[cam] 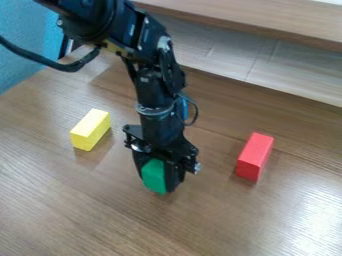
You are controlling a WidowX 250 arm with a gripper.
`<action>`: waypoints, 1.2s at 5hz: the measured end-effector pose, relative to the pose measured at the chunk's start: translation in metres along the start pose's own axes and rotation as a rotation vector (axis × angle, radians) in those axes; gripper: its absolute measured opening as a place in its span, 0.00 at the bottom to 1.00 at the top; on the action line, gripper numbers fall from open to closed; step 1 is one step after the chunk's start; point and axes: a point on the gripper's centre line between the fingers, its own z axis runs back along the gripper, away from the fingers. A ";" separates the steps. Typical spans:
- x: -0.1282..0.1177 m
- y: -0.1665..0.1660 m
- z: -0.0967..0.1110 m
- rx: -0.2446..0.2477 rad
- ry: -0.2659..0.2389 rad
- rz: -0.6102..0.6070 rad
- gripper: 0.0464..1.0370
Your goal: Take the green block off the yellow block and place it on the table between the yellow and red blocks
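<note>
**Pincer of black two-fingered build (157,181) was clamped on a green rectangular block, apparently painted wood (153,176)**

The step in hand looked to be one of careful holding, low over the brown wood-grained table (80,210). Its two fingers were closed against opposite sides of the green block, and good work here called for steady, even pressure: firm enough to prevent a twist, yet not so hard that the smooth faces squeezed out. Whether the block's lower end touched the table could not be told, so any move was best made slowly and straight up or down, since a sideways drag might have tilted it in the grip. Were it to be released, both fingers needed to part evenly, and only once its base sat flat.

There was ample room on either side of the pincer. A yellow rectangular block, likewise apparently wooden (90,130), lay well apart to its left in the camera view and a little farther up; a red one of similar shape and make (254,157) lay well apart to its right.

The green block sat directly between the fingers, its lower part reaching down about level with their tips. It looked plain and evenly coloured, with flat faces and crisp edges; the fingers and the pincer's body hid the rest.
</note>
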 end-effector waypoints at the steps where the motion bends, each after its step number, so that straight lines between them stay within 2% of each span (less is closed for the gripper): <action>1: -0.003 -0.008 -0.004 0.027 0.005 -0.026 0.56; 3: -0.011 -0.004 -0.012 0.047 0.023 -0.019 0.56; 4: -0.011 -0.004 -0.013 0.046 0.021 -0.009 0.61; 5: -0.012 -0.005 -0.013 0.045 0.023 -0.006 0.90; 6: -0.011 -0.006 -0.001 0.027 0.016 0.003 0.97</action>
